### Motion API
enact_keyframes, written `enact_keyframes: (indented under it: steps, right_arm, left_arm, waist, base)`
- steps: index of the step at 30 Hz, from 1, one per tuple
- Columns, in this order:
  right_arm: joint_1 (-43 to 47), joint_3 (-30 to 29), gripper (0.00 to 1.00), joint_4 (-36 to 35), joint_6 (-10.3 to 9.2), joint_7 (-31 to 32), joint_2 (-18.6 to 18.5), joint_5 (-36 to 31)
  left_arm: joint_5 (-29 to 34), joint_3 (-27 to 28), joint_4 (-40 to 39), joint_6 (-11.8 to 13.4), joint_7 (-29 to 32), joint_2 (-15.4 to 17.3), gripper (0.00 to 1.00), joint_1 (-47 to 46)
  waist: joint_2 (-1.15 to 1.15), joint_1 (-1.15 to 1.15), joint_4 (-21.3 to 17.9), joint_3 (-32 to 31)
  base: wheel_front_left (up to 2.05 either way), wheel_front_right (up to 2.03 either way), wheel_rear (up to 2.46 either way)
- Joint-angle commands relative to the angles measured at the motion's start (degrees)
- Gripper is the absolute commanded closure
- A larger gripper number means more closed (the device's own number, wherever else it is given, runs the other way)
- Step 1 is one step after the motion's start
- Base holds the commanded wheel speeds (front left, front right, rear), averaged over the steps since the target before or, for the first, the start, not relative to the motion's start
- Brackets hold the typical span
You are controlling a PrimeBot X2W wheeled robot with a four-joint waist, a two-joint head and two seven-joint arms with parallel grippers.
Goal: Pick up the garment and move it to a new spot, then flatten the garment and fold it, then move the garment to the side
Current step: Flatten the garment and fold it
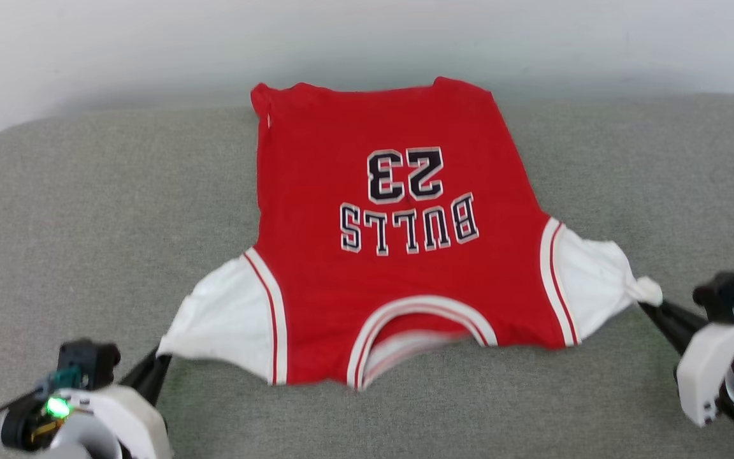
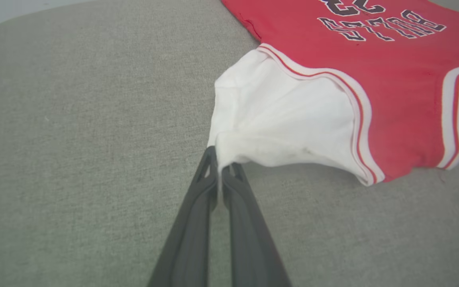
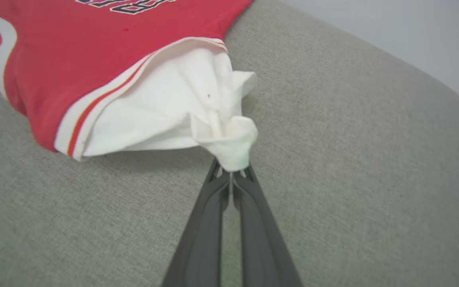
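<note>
Head view shows me the red Bulls jersey lying print-up on the grey cushion, collar toward the cushion's near edge. My left gripper is clamped on one white sleeve, and my right gripper is pinched on the other sleeve.

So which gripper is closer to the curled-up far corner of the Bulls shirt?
Left. The left gripper pinches the white sleeve on the same side as the curled corner of the jersey; the right gripper pinches the other sleeve, a whole jersey-width away.
</note>
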Motion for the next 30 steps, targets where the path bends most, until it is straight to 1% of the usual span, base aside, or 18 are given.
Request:
enact_keyframes:
  steps: [1, 4, 7, 14, 19, 22, 24, 25, 26, 27, 28, 30]
  right_arm:
    - [1.8, -0.1, 1.00, -0.5, -0.04, 0.0, -0.5, 0.3]
    - [6.5, -0.9, 1.00, -3.2, -0.05, 0.8, -3.0, 1.1]
    - [11.2, -2.5, 1.00, -6.0, -0.05, 1.7, -4.8, 1.7]
    - [24.5, -8.3, 1.00, -14.7, -0.06, 5.2, -9.0, 4.9]
    - [32.7, -13.4, 1.00, -19.8, -0.07, 10.1, -11.8, 6.4]
    - [35.5, -16.4, 1.00, -22.7, -0.07, 13.4, -12.3, 5.5]
    - [36.1, -18.9, 1.00, -24.0, -0.07, 14.9, -11.8, 4.1]
    - [36.2, -20.5, 0.64, -24.7, -0.07, 15.5, -11.4, 3.2]
    - [36.2, -22.1, 0.00, -25.4, -0.06, 15.9, -10.9, 2.4]
    - [36.2, -23.4, 0.00, -26.4, -0.06, 16.5, -10.4, 1.9]
    - [35.0, -28.9, 0.00, -29.9, -0.04, 18.0, -10.3, -0.3]
    - [33.5, -33.2, 0.00, -33.1, -0.04, 18.8, -10.4, -1.2]
  left_arm:
    - [-0.5, 0.2, -0.3, 0.3, -0.1, 0.0, 1.00, 1.8]
    - [-2.2, 1.4, -2.3, 1.5, -0.3, 0.8, 1.00, 6.4]
    - [-3.4, 2.5, -4.5, 3.0, -0.4, 1.0, 1.00, 11.4]
    - [-2.4, 5.9, -7.1, 5.6, -0.4, 0.9, 1.00, 19.7]
    - [-1.4, 8.2, -8.6, 6.1, -0.4, 0.8, 1.00, 23.1]
    - [-0.8, 9.3, -9.5, 6.3, -0.4, 0.5, 1.00, 24.2]
    - [-0.1, 10.2, -10.2, 6.6, -0.4, 0.0, 1.00, 24.2]
    - [0.5, 10.7, -10.6, 6.6, -0.4, -0.2, 1.00, 24.1]
    - [1.1, 10.9, -10.9, 6.8, -0.4, -0.4, 1.00, 23.9]
    - [1.7, 11.1, -11.2, 6.7, -0.4, -0.6, 1.00, 23.6]
    - [2.9, 11.5, -12.3, 6.7, -0.4, -1.3, 1.00, 22.6]
    - [3.9, 11.7, -13.1, 6.8, -0.4, -1.6, 1.00, 21.6]
  waist:
    - [0.00, 0.02, -0.1, -0.8]
    - [0.00, 0.02, -0.5, -1.6]
    - [0.00, 0.02, -0.6, -2.1]
    - [0.00, 0.02, 0.1, -3.4]
    - [0.00, 0.02, 0.3, -3.6]
    - [0.00, 0.02, 0.1, -3.2]
    - [0.00, 0.02, 0.1, -2.8]
    - [0.00, 0.02, 0.1, -2.5]
    - [0.00, 0.02, 0.2, -2.1]
    - [0.00, 0.02, 0.3, -1.8]
    - [0.00, 0.02, 0.8, -0.7]
    - [0.00, 0.02, 1.3, 0.2]
  base:
    - [0.00, 0.00, 0.00]
    - [0.00, 0.00, 0.00]
    - [0.00, 0.00, 0.00]
    - [0.00, 0.00, 0.00]
    - [0.00, 0.00, 0.00]
    - [0.00, 0.00, 0.00]
    - [0.00, 0.00, 0.00]
    - [0.00, 0.00, 0.00]
    - [0.00, 0.00, 0.00]
    - [0.00, 0.00, 0.00]
    - [0.00, 0.00, 0.00]
    - [0.00, 0.00, 0.00]
